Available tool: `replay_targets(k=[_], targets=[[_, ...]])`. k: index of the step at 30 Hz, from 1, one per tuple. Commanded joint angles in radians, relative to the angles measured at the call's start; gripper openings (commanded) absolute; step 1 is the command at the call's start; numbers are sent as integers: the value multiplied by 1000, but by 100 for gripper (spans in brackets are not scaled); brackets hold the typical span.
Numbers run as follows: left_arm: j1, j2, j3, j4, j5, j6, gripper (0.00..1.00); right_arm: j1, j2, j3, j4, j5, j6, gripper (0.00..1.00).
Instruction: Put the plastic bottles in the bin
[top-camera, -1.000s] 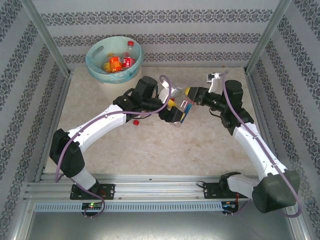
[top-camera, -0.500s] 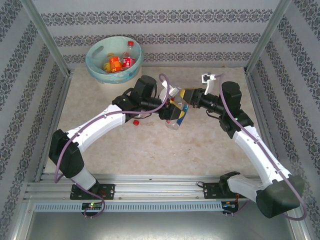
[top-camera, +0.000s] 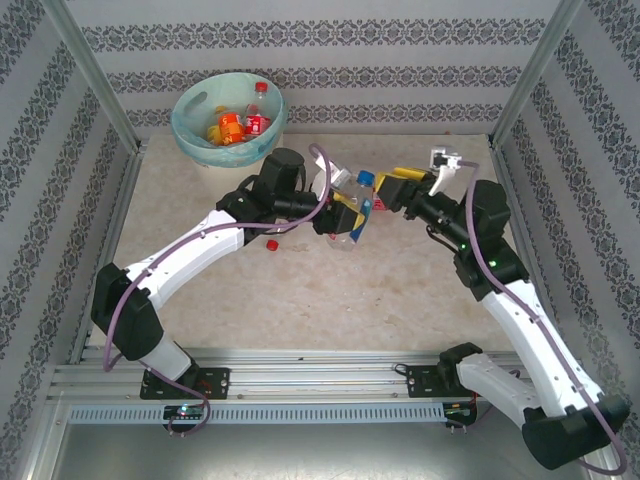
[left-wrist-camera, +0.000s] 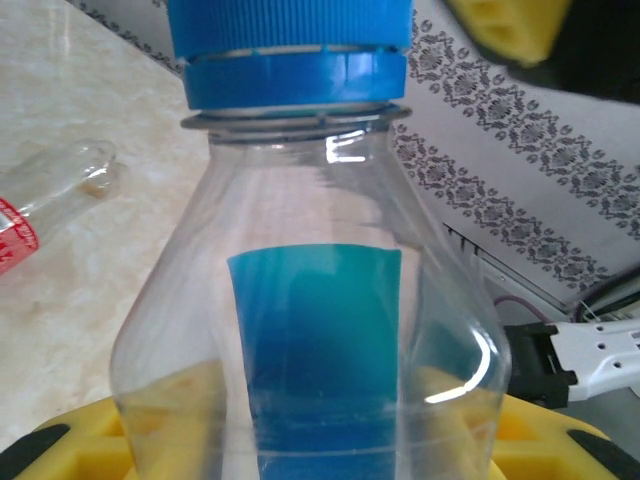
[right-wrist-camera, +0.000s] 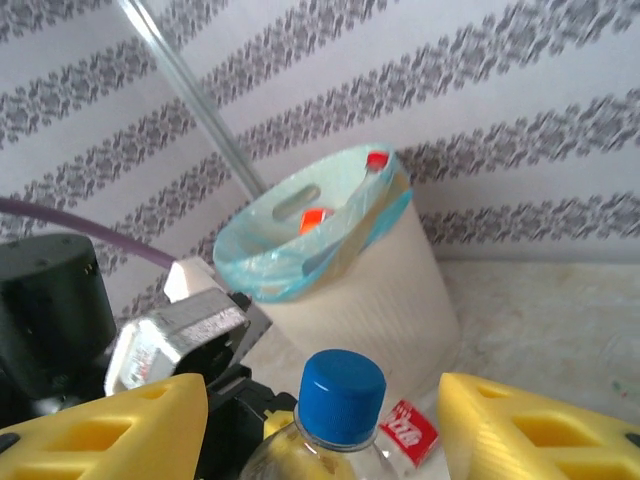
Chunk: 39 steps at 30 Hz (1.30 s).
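Observation:
A clear plastic bottle with a blue cap and a blue label hangs above the table's middle. My left gripper is shut on its body. In the left wrist view the bottle stands close up, with yellow fingers on either side. My right gripper is open just right of the cap. Its yellow fingers stand apart from the blue cap on both sides. The bin stands at the far left with an orange bottle and a red bottle inside.
Another clear bottle with a red label lies on the table near the left arm; its red cap shows from above. The bin rises well behind and to the left of the held bottle. Patterned walls and metal posts enclose the table.
The left gripper has closed on the blue-capped bottle. The right gripper has let go of it, opened and drawn back to the right.

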Motion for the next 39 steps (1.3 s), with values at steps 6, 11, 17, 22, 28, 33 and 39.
replay_targets(k=[6,11,17,22,28,33,39], targets=[[73,-108,0,54,-32,10,25,2,-154,-64,10,307,-60,64],[164,-140,87,12,-93,29,26,2,-199,-73,-17,365,-93,64],[297,-150,216,-30,-288,8,26,2,-212,-83,-34,378,-120,63],[400,-123,290,-34,-368,10,25,2,-206,-84,-37,367,-149,56],[476,-51,396,-76,-462,67,24,1,-194,-87,-40,359,-177,54],[487,42,522,-94,-507,117,23,1,-186,-91,-36,370,-183,53],[491,174,681,-147,-599,192,22,1,-181,-80,-39,384,-197,53]])
